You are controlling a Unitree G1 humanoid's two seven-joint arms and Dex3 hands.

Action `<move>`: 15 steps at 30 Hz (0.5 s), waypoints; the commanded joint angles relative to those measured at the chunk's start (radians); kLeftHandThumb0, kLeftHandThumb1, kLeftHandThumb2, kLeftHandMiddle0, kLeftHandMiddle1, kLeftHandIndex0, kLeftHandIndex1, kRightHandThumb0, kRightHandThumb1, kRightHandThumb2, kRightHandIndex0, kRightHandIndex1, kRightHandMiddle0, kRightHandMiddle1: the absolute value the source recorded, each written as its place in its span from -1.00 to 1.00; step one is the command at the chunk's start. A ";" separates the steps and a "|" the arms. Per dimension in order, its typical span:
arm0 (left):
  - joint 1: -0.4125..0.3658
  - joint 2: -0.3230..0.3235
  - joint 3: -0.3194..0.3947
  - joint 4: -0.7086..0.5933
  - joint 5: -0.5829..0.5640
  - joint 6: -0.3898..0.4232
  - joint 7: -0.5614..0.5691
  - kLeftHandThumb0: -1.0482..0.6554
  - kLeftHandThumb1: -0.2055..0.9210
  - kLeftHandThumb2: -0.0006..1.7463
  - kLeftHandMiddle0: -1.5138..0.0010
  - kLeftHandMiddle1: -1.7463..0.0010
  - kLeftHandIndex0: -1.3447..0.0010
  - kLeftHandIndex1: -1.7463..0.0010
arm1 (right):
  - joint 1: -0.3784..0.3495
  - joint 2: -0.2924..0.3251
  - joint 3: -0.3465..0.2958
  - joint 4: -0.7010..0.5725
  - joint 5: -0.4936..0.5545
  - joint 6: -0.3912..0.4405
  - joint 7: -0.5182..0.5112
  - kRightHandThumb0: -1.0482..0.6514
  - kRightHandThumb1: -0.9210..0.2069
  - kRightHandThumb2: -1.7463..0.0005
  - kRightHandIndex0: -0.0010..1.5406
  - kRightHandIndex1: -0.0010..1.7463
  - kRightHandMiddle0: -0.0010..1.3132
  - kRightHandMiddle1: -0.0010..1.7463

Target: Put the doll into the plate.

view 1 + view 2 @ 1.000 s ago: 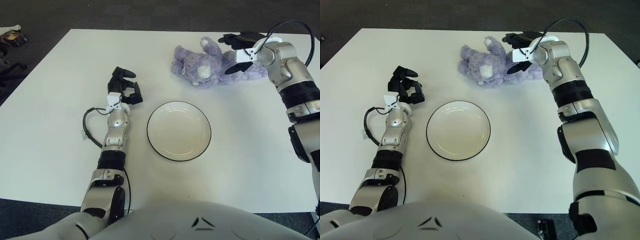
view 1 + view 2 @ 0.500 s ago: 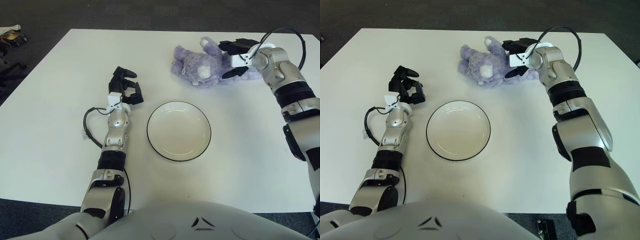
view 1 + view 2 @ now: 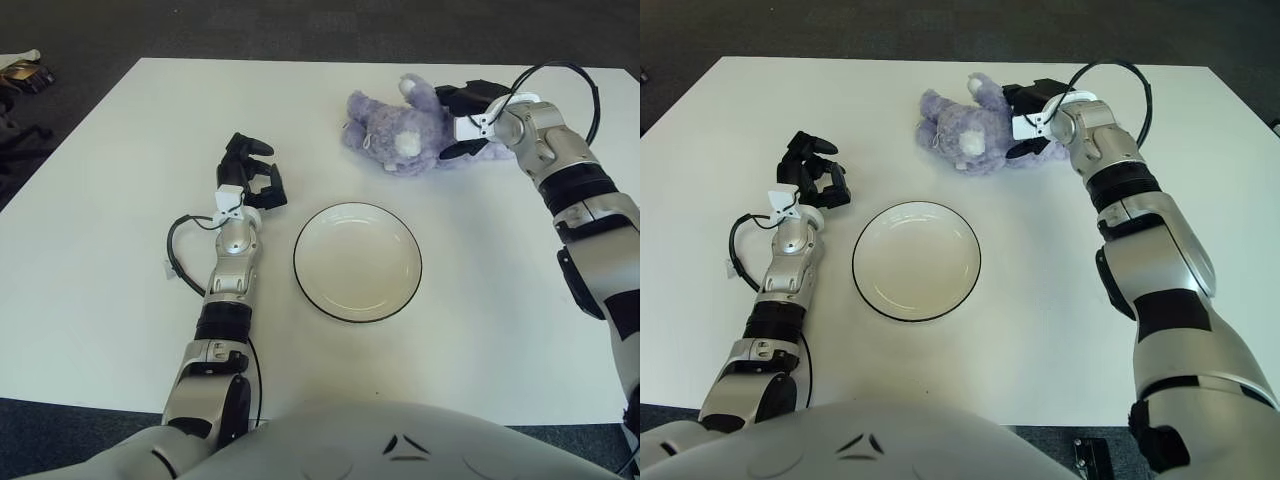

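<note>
**My robot hand is at the doll**

My right robot hand (image 3: 464, 112) is at the far side of the white worktop (image 3: 90, 250), right up against the purple doll (image 3: 405, 130). My black fingers (image 3: 470, 95) sit over and under its back part, but I cannot tell if they are closed on it. The doll lies on the worktop, behind the plate (image 3: 357, 261) and apart from it. My left robot hand (image 3: 250, 175) is curled, holding nothing, left of the plate.

A white table (image 3: 100, 250) bears a plate (image 3: 358, 262) (empty) and a purple doll (image 3: 405, 130).
</note>
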 commanded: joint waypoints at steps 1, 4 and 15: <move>0.058 -0.015 -0.002 0.017 0.001 0.011 0.007 0.22 -0.22 0.63 0.26 -1.00 0.19 -1.00 | -0.034 0.011 0.007 0.018 -0.002 0.004 -0.009 -0.82 -0.52 0.38 -0.98 -0.21 -1.00 -0.38; 0.058 -0.015 -0.002 0.014 0.002 0.016 0.009 0.22 -0.22 0.63 0.26 -1.00 0.19 -1.00 | -0.038 0.017 0.008 0.029 -0.002 0.009 -0.012 -0.78 -0.49 0.36 -0.98 -0.27 -1.00 -0.36; 0.058 -0.016 -0.001 0.015 0.000 0.012 0.007 0.22 -0.23 0.64 0.25 -1.00 0.18 -1.00 | -0.031 0.027 0.009 0.042 0.002 0.025 -0.032 -0.73 -0.43 0.30 -0.98 -0.38 -1.00 -0.37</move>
